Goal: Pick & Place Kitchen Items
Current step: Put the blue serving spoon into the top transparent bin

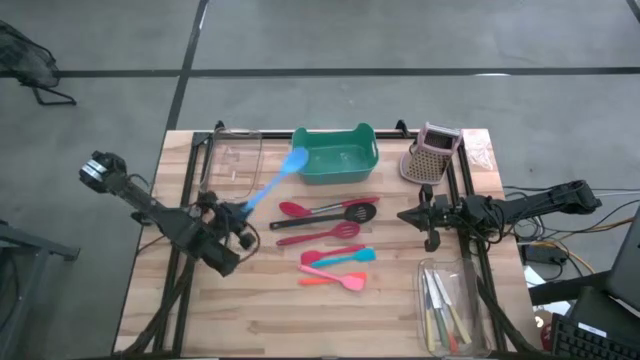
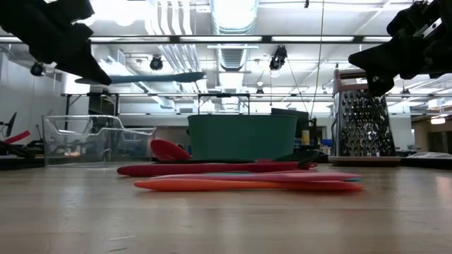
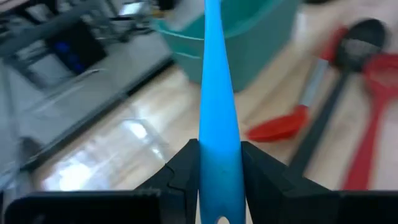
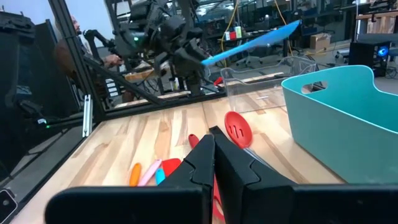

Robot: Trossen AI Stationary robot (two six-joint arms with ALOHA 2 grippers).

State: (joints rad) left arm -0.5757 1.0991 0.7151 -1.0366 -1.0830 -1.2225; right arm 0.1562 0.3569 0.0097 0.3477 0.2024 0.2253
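My left gripper (image 1: 240, 210) (image 3: 219, 163) is shut on a long light-blue spatula (image 1: 275, 182), raised above the table. Its broad head (image 1: 296, 160) hovers at the teal tub's (image 1: 350, 160) left rim. My right gripper (image 1: 405, 215) (image 4: 214, 149) is shut and empty, above the table right of the utensils. Lying flat on the wood are a red spoon (image 1: 296, 208), a black slotted spoon (image 1: 352, 212), a red slotted turner (image 1: 322, 234), a light-blue spatula, a pink spatula (image 1: 340, 257) and an orange spatula (image 1: 335, 281). My left gripper pinches the blue spatula's handle near its free end (image 3: 219, 177) between its two fingers (image 3: 184, 171). The fingers lie along the handle, which runs out ahead of them toward the tub. The spatula is lifted clear and nearly level in the low view (image 2: 141, 79).
A clear bin (image 1: 236, 160) stands at the far left. A second clear bin (image 1: 450, 305) at the near right holds pale-handled metal pieces. A pinkish box grater (image 1: 432, 152) stands right of the tub. Bare wood lies along the near edge.
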